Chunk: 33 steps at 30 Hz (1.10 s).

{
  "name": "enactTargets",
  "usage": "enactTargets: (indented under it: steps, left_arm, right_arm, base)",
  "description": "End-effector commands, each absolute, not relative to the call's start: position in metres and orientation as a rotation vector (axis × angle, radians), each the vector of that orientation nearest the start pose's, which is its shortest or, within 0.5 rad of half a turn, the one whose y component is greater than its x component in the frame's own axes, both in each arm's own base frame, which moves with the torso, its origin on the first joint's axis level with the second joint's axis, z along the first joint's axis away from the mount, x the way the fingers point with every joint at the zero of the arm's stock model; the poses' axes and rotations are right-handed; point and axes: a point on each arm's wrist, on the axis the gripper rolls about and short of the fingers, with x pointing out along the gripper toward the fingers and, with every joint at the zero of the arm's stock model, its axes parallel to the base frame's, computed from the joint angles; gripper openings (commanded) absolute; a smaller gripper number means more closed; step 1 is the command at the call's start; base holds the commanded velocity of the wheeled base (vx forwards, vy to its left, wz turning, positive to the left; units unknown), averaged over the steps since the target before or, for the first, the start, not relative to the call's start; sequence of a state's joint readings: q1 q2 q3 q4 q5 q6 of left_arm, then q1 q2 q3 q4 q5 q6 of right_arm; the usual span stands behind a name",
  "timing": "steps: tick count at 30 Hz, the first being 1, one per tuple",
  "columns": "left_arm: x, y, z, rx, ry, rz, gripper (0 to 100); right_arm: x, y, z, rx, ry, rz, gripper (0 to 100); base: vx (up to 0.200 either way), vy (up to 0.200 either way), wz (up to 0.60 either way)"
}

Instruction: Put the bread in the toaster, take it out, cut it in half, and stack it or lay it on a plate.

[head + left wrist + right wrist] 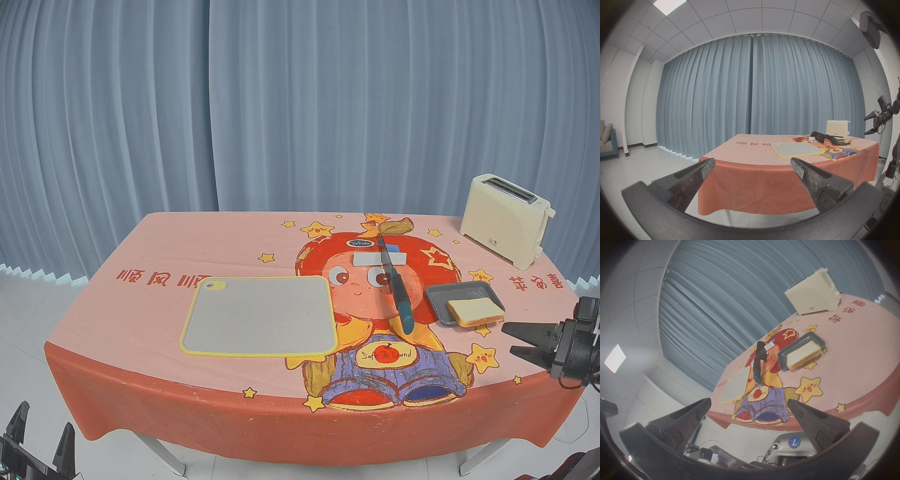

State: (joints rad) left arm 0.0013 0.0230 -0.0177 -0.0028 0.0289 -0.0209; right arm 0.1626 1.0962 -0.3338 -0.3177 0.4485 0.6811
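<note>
Left gripper [45, 417]: fingers spread, empty, low, off the table's [112, 312] near left corner. Right gripper [507, 338]: fingers spread, empty, horizontal, beside the near right corner, tips pointing inward.

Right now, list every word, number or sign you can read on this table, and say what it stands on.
Red characters at both ends of the tablecloth: stylised, unreadable from here.
Lettering on the cartoon's apple patch: "Safe & Sound".
Badge on the cartoon's cap: too small.
Mark on the toaster: too small.
</note>
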Motion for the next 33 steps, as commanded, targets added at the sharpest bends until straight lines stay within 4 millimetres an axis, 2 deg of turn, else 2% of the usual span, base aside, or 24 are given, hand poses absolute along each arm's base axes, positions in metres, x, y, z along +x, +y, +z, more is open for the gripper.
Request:
enactTargets:
  steps: [1,8,13,19,33]
  left_arm:
    - [-0.021,0.001,0.076,-0.021,0.021,0.031,100]
    - [-0.021,0.001,0.076,-0.021,0.021,0.031,100]
    - [-0.021,0.001,0.076,-0.021,0.021,0.031,100]
    - [-0.021,0.001,0.076,-0.021,0.021,0.031,100]
    - [-0.021,0.001,0.076,-0.021,0.021,0.031,100]
  right_arm:
    - [0.130,0.031,0.160,0.740,0.645,0.445,100]
    - [0.131,0.032,0.161,0.792,0.670,0.462,100]
    - [0.143,0.033,0.166,0.909,0.717,0.454,100]
    - [0.148,0.031,0.161,0.946,0.762,0.462,100]
    - [0.173,0.027,0.146,0.997,0.866,0.429,100]
  base:
    - [0.000,0.000,0.00]
    - [0.000,0.000,0.00]
    - [0.000,0.000,0.00]
    - [0.000,0.000,0.00]
    - [0.000,0.000,0.00]
